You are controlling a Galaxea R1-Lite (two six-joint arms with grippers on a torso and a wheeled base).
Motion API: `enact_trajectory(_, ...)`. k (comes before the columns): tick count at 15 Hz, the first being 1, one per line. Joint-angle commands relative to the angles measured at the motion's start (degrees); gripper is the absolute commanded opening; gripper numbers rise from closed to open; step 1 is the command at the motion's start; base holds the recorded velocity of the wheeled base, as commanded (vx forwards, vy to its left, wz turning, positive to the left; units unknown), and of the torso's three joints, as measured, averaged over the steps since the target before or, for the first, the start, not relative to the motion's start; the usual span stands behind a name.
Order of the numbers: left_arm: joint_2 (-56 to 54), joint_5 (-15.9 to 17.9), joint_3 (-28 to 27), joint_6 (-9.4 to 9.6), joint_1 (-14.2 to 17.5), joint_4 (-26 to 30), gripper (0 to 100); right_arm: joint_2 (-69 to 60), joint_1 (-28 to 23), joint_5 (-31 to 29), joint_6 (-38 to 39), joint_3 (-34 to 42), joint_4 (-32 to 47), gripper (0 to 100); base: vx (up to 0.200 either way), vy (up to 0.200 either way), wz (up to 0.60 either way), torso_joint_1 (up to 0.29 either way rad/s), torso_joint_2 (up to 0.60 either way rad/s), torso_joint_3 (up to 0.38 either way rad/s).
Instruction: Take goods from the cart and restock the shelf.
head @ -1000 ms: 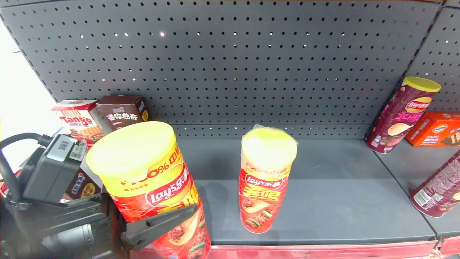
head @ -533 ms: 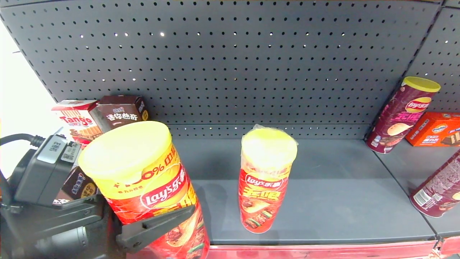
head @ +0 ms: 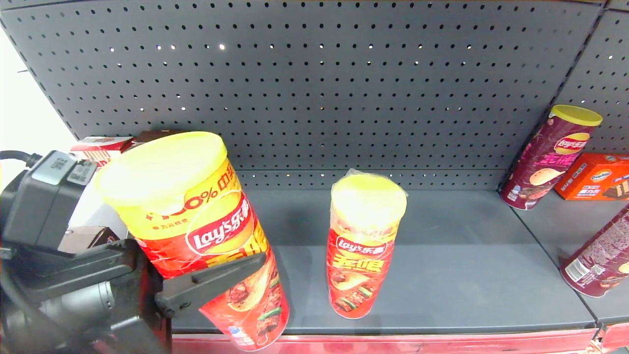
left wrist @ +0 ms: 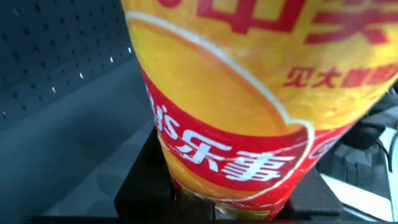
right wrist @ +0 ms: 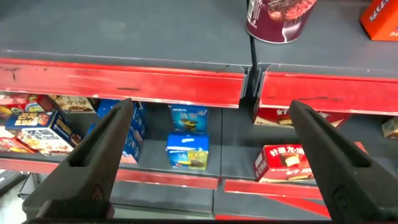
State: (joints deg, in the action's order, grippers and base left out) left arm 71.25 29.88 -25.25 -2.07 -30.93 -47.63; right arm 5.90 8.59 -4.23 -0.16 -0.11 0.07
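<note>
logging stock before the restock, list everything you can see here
held chip can: 1, red, yellow lid, shelf front left, tilted
standing chip can: 1, red, yellow lid, mid shelf
purple chip cans: 2, purple, right side
orange box: 1, orange, far right
snack boxes: at least 2, white-red and brown, behind held can
lower-shelf boxes: several, blue and red, below
shelf: 1, dark grey
left tool: 1, black, shut on held chip can
right tool: 1, black, open, facing lower shelves

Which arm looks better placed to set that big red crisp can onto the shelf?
Left. The left pincer grips the can at the front edge of the shelf; the right pincer is open, empty.
</note>
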Motion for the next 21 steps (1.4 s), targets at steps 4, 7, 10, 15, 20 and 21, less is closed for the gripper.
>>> enact_trajectory(4, 3.80, 0.00, -11.58, 0.40, 0.08, 9.40, 0, 0.43, 0.02, 0.01, -0.02, 0.02, 0.01, 100, 0.000, 0.000, 0.00, 0.000, 0.00, 0.000)
enact_trajectory(7, 3.54, -1.67, -13.34, 3.13, 1.92, 15.55, 0, 0.43, 0.02, 0.01, -0.02, 0.02, 0.01, 100, 0.000, 0.000, 0.00, 0.000, 0.00, 0.000)
enact_trajectory(10, 6.88, -5.71, -14.39, 4.80, 1.75, 14.41, 0, 0.43, 0.02, 0.01, -0.02, 0.02, 0.01, 100, 0.000, 0.000, 0.00, 0.000, 0.00, 0.000)
enact_trajectory(15, 10.92, -5.45, -18.26, 5.06, 2.19, 12.38, 0, 0.43, 0.02, 0.01, -0.02, 0.02, 0.01, 100, 0.000, 0.000, 0.00, 0.000, 0.00, 0.000)
enact_trajectory(20, 22.88, -5.45, -27.05, 7.79, 4.74, 10.54, 0, 0.43, 0.02, 0.01, -0.02, 0.02, 0.01, 100, 0.000, 0.000, 0.00, 0.000, 0.00, 0.000)
enact_trajectory(21, 23.76, -5.45, -28.02, 7.96, 4.74, 10.54, 0, 0.43, 0.02, 0.01, -0.02, 0.02, 0.01, 100, 0.000, 0.000, 0.00, 0.000, 0.00, 0.000)
